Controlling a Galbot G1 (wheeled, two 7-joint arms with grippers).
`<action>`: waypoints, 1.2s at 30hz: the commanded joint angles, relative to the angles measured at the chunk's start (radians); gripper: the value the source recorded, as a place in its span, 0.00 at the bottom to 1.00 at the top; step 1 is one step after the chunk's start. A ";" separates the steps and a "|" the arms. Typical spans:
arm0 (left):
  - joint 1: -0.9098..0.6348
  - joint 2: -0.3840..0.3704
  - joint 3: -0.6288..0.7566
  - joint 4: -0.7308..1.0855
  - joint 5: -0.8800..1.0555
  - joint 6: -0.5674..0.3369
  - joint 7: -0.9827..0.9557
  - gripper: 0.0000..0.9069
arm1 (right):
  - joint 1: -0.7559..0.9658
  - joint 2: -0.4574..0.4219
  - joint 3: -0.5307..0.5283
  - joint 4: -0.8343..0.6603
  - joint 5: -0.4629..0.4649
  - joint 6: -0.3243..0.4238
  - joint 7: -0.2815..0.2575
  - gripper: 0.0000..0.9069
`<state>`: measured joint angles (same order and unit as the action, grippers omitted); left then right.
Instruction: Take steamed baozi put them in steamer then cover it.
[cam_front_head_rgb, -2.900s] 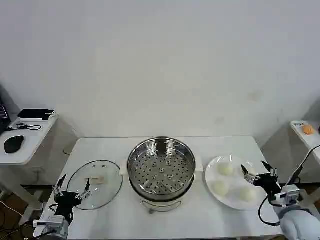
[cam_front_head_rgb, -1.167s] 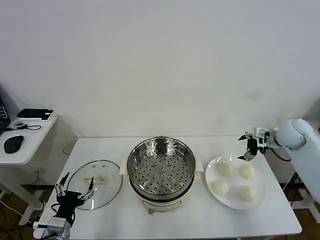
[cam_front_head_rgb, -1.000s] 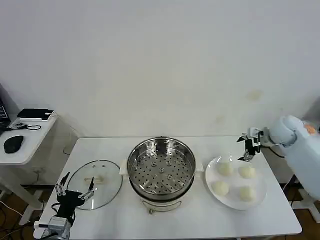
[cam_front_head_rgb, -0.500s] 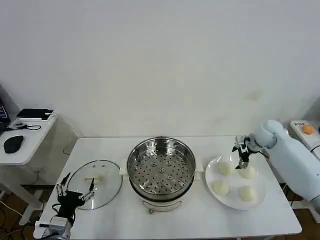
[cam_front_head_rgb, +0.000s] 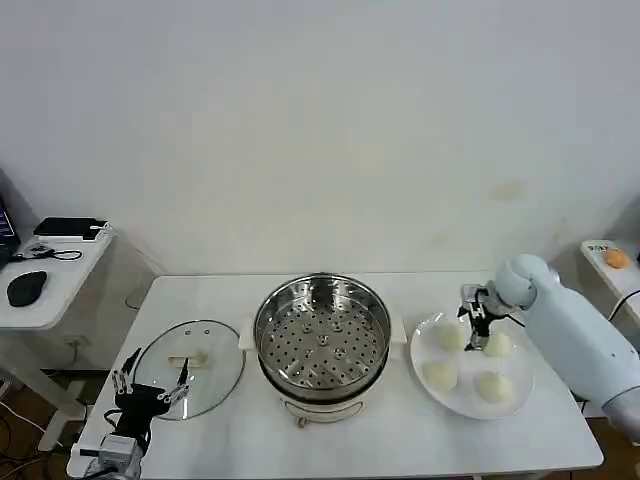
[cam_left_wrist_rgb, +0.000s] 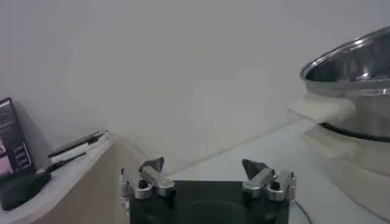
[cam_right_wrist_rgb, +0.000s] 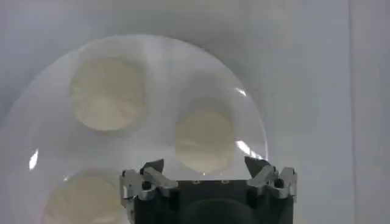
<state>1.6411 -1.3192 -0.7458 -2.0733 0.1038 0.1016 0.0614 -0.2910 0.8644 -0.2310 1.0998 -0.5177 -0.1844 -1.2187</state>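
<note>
Four cream-white steamed baozi lie on a white plate (cam_front_head_rgb: 466, 402) right of the steamer (cam_front_head_rgb: 322, 340): two at the back (cam_front_head_rgb: 449, 337) (cam_front_head_rgb: 498, 346) and two in front (cam_front_head_rgb: 440, 375) (cam_front_head_rgb: 492, 387). My right gripper (cam_front_head_rgb: 479, 335) hangs open over the back of the plate, between the two rear baozi. In the right wrist view one baozi (cam_right_wrist_rgb: 205, 140) lies just ahead of the right gripper (cam_right_wrist_rgb: 204, 165), apart from the fingers. The steamer's perforated tray is bare. The cover (cam_front_head_rgb: 190, 368) lies flat on the table left of the steamer. My left gripper (cam_front_head_rgb: 150, 392) (cam_left_wrist_rgb: 202, 166) stands open at the front left, beside the cover.
The steamer's white side handle (cam_left_wrist_rgb: 323, 108) shows in the left wrist view. A side table on the left carries a mouse (cam_front_head_rgb: 28, 288) and a black device (cam_front_head_rgb: 70, 228). An orange object (cam_front_head_rgb: 617, 258) sits on a shelf at the right. Bare tabletop lies in front of the steamer.
My right arm swung from the table's front right round to the back of the plate, then came down over the rear baozi. The left gripper barely moved.
</note>
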 joint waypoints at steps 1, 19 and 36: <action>0.000 -0.001 0.000 0.001 0.001 -0.001 0.000 1.00 | -0.003 0.006 -0.001 -0.011 -0.004 0.003 0.014 1.00; -0.007 0.001 0.004 0.024 0.003 -0.003 -0.002 1.00 | -0.001 0.037 -0.005 -0.060 0.017 0.002 0.051 0.54; -0.020 0.003 0.019 0.038 0.002 -0.004 -0.003 1.00 | 0.031 -0.039 0.005 0.072 0.116 -0.033 0.027 0.56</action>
<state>1.6209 -1.3160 -0.7253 -2.0356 0.1060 0.0973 0.0585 -0.2568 0.8371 -0.2344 1.1356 -0.4205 -0.2174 -1.1968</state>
